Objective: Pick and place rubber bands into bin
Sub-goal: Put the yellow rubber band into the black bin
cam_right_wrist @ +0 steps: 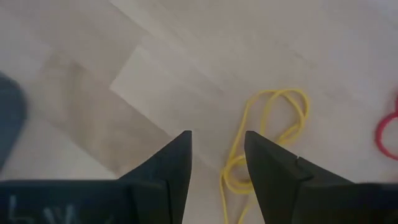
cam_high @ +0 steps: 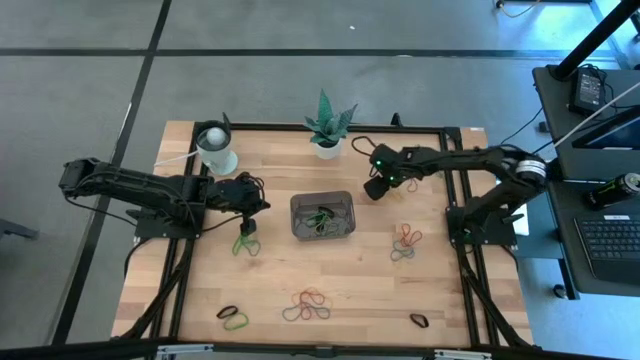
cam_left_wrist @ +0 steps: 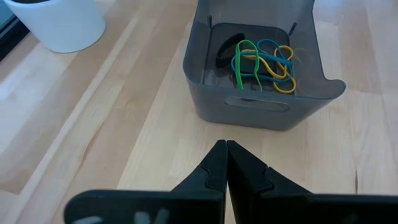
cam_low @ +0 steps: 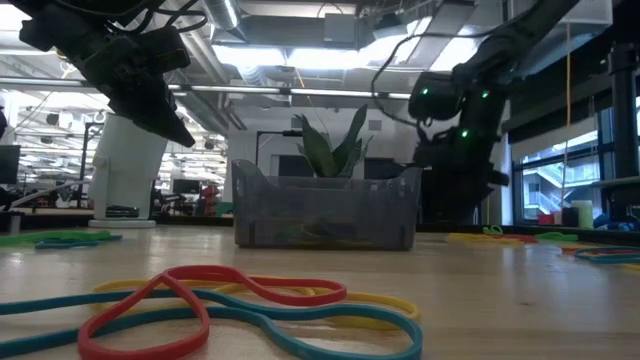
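Note:
The dark grey bin stands mid-table with several green, blue, yellow and black rubber bands inside. More rubber bands lie loose on the wood: a green one, a red and grey cluster, a mixed pile and a yellow one. Just left of the bin, above the table, my left gripper is shut on nothing. My right gripper is open at the bin's far right, pointing down at the yellow band, part of which lies between the fingers.
A potted plant and a white cup stand at the far edge. A black and a green band and another black band lie near the front edge. A red band lies beyond the yellow one.

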You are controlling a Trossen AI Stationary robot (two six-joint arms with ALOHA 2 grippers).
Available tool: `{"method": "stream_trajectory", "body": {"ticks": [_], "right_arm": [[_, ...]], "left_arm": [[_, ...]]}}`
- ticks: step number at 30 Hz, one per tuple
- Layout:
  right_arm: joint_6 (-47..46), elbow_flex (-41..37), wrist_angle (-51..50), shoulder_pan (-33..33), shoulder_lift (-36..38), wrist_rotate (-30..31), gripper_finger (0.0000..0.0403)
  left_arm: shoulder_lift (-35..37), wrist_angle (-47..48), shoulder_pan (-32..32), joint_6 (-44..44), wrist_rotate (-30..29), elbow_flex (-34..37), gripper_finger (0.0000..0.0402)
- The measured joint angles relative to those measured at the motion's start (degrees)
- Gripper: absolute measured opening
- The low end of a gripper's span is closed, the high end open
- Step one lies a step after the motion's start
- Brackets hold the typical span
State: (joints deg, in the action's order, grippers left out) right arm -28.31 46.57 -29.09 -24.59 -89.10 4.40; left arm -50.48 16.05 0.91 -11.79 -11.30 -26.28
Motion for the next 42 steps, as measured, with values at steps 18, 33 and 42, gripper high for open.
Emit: {"method": "stream_trajectory", "body": {"ticks": [18,33,42], "right_arm": [[0.3,3.75,-3.77,-0.86,-9.29,1.06,0.0076],[-1.4,3.33,-11.17,-1.49,11.74,0.66,0.0002],[-5.84,3.39,-11.22,-1.49,34.65,4.0,0.0001]], "left_arm": [[0.01,-0.01,0.0,-0.94,-0.01,0.0,0.0002],[0.0,-0.01,0.0,-0.94,0.01,0.0,0.0002],[0.01,-0.02,0.0,0.25,0.01,0.0,0.0002]]}}
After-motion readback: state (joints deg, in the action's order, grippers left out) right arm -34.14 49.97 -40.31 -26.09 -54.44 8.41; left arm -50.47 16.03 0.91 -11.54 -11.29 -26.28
